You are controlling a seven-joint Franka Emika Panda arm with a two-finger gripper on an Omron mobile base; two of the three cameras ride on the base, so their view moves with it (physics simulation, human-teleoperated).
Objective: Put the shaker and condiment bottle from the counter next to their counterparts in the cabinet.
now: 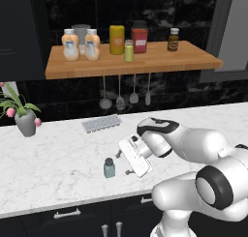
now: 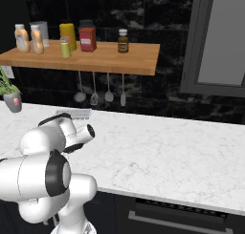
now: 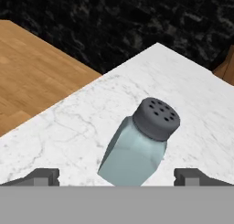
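Approach step: gripper (image 3: 116, 177) fingers spread wide, empty, flanking teal shaker (image 1: 109, 168) upright on counter (image 1: 53, 154). Next, judged: descend, clamp glass body, lift toward cabinet (image 1: 145, 62).

Glossy white rounded arm (image 1: 203, 144) segments, black joint rings, white end effector (image 1: 127, 164) with dark tips.

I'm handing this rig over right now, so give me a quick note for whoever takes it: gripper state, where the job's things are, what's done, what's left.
Gripper: open, holding nothing, low over the counter with its fingertips either side of the shaker.
Shaker: upright on the counter, near the front edge, not yet gripped.
Shelf: two orange condiment bottles stand side by side at its left end; yellow-green shaker further along.
Done: the bottle seems placed.
Left: grasp the teal shaker, set it beside the yellow-green one.
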